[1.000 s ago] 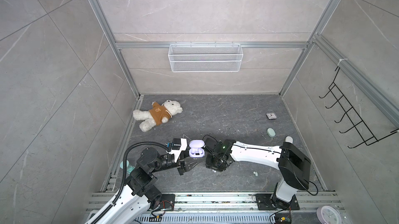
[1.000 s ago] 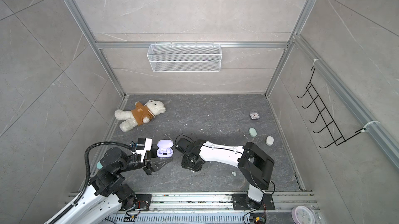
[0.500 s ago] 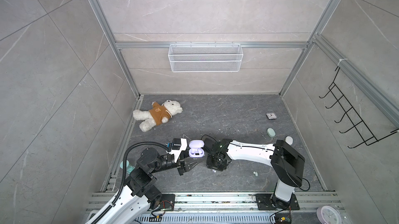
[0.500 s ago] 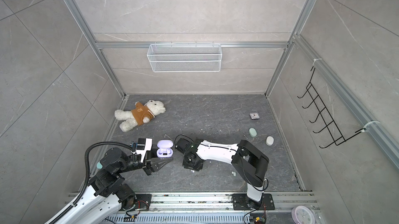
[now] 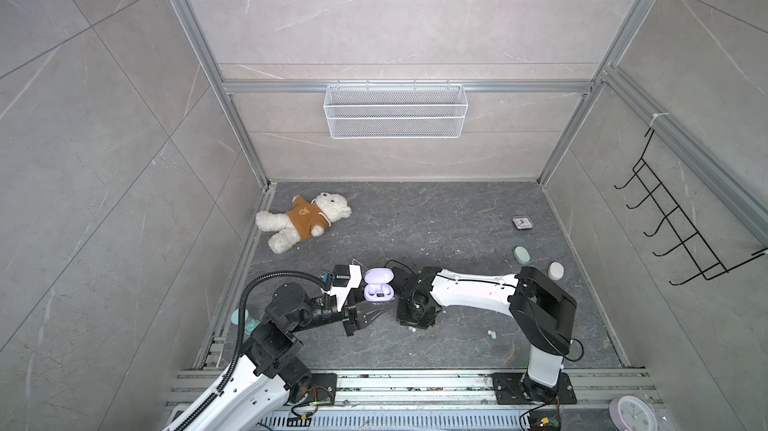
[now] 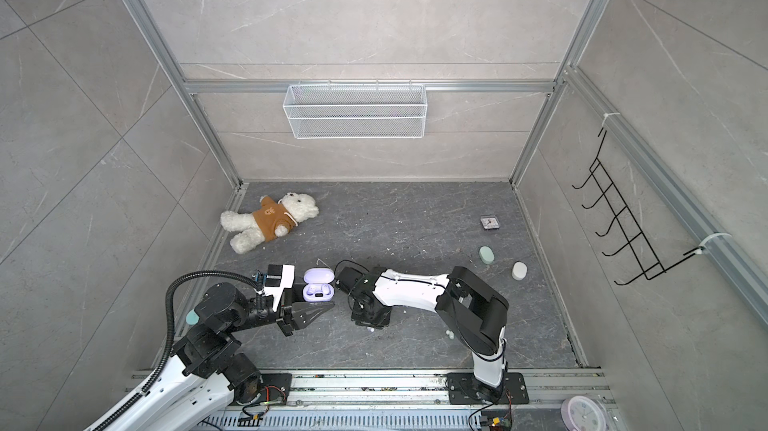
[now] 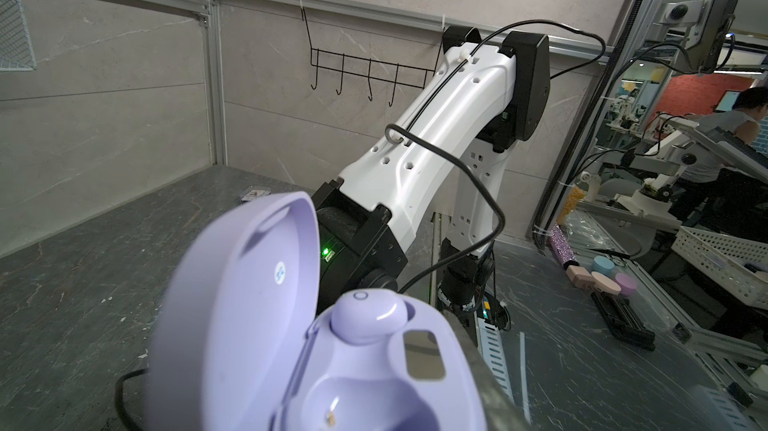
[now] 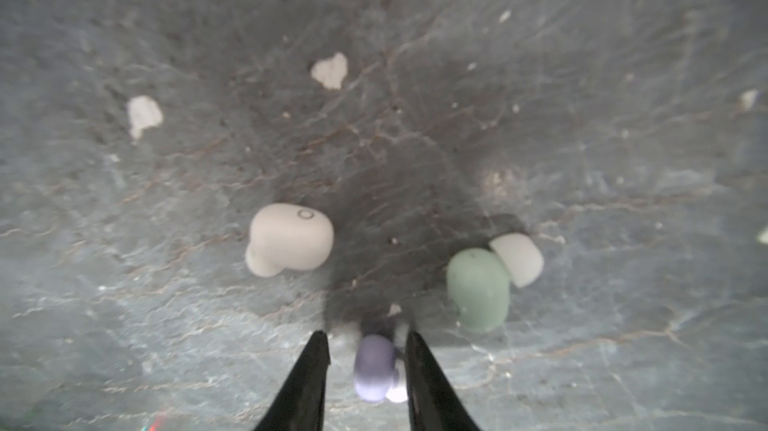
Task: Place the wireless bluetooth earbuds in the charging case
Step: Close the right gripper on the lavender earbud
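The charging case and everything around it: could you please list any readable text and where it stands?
No text can be read.
Blue mark inside the charging case lid: too blurred.
Emblem on the teddy bear: too small.
Numerals on the pink clock: too small.

Charging case [image 5: 380, 275] left of right end effector [image 8: 365, 337], earbud [image 7: 368, 316] in it, teddy bear [image 5: 305, 221] behind

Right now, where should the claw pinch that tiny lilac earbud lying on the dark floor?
Probably across its narrow middle, straight down from above. The lilac earbud lies flat and lengthwise between the fingers of the right claw, so both long flanks are exposed; the mint earbud beside it sits clear.
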Motion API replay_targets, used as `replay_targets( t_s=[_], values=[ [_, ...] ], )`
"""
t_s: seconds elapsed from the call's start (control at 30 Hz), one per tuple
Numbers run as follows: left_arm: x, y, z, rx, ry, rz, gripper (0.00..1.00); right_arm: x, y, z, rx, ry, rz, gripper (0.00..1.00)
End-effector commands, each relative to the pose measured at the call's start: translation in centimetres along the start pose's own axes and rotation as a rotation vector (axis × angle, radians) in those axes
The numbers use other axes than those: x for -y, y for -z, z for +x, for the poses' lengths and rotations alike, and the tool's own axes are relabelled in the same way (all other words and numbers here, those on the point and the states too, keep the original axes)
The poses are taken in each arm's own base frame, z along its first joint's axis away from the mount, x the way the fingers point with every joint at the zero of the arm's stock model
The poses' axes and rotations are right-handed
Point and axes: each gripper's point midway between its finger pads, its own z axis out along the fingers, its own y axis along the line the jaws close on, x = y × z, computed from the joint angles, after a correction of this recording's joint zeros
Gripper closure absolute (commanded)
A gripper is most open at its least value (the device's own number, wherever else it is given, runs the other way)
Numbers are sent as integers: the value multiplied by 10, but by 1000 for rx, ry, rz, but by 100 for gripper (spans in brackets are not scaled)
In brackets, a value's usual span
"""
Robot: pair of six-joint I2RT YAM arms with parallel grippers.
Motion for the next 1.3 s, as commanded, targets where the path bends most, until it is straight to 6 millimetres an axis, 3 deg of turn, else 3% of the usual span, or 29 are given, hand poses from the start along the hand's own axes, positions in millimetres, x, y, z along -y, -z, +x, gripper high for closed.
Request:
replay_targets(
  t_s=[0.0, 0.23, 0.5, 0.7, 1.0, 1.27],
  values=[
    [2, 2, -12, 41, -39, 0, 72, 6, -2, -2, -1, 15, 41, 67],
    [1, 1, -11, 37, -35, -2, 72, 5, -8, 0, -20, 19, 48, 71],
    [1, 1, -10, 34, -34, -7, 72, 7, -10, 1, -27, 20, 58, 82],
    [-2, 1, -7, 32, -32, -18, 72, 6, -2, -1, -8, 18, 47, 85],
    [-10, -6, -3, 20, -39, -27, 72, 15, 37, -13, 64, -30, -47, 85],
    [-21, -21, -1, 7, -41, -17, 72, 35, 97, -27, 172, -80, -155, 85]
  ],
)
